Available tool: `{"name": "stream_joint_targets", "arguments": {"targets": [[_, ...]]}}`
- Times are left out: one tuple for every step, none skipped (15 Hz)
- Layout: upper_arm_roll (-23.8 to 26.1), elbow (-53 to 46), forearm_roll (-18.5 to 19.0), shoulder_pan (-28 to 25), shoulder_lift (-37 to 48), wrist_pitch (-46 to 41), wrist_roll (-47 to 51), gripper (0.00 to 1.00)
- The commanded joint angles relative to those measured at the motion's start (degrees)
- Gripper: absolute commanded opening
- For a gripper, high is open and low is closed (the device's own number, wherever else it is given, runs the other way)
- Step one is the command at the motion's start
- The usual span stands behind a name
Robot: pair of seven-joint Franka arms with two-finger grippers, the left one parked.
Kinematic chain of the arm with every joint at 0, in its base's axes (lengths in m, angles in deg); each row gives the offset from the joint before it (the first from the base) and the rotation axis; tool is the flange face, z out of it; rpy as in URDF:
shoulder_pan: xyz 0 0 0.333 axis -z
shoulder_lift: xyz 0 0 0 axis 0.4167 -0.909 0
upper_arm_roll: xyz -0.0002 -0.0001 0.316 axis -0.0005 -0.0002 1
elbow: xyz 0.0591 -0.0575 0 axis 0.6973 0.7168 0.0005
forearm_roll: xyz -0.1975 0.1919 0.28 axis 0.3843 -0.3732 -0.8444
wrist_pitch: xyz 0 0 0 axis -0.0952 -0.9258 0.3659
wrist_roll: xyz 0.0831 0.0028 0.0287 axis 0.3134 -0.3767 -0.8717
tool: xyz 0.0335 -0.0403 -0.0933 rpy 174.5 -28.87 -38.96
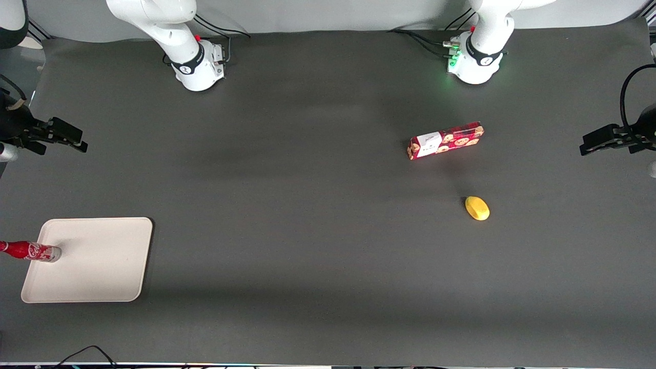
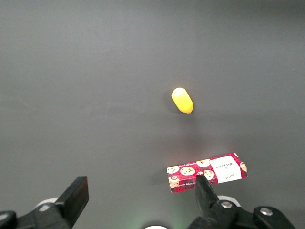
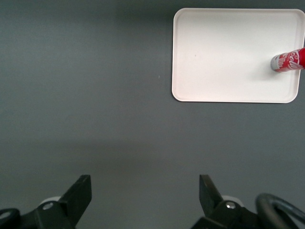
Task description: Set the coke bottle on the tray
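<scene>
The coke bottle [image 1: 31,251], slim and red with white script, stands on the beige tray [image 1: 97,261], near the tray's edge at the working arm's end of the table. My right gripper [image 1: 77,139] hangs open and empty well above the table, farther from the front camera than the tray and apart from the bottle. In the right wrist view its two dark fingers [image 3: 81,191] are spread wide over bare grey table, with the gripper [image 3: 145,183] holding nothing. The tray [image 3: 224,52] and the bottle [image 3: 288,61] on it show there too.
A red cookie box [image 1: 446,140] and a small yellow object [image 1: 477,208] lie toward the parked arm's end of the table. Both also show in the left wrist view, the box [image 2: 207,172] and the yellow object [image 2: 182,100]. The table is dark grey.
</scene>
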Motion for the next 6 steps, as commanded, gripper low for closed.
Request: {"name": "stream_joint_targets", "arguments": {"targets": [[-1.2, 6.3, -1.1, -0.9, 4.6, 3.5, 1.1, 1.00], [-1.2, 6.4, -1.1, -0.9, 4.8, 3.6, 1.2, 1.00], [-1.2, 6.4, -1.1, -0.9, 4.8, 3.6, 1.2, 1.00], [-1.2, 6.3, -1.1, -1.0, 4.7, 3.7, 1.2, 1.00], [-1.1, 6.2, -1.1, -1.0, 4.5, 4.0, 1.2, 1.00], [-1.1, 6.1, -1.1, -1.0, 4.4, 4.3, 1.2, 1.00]]}}
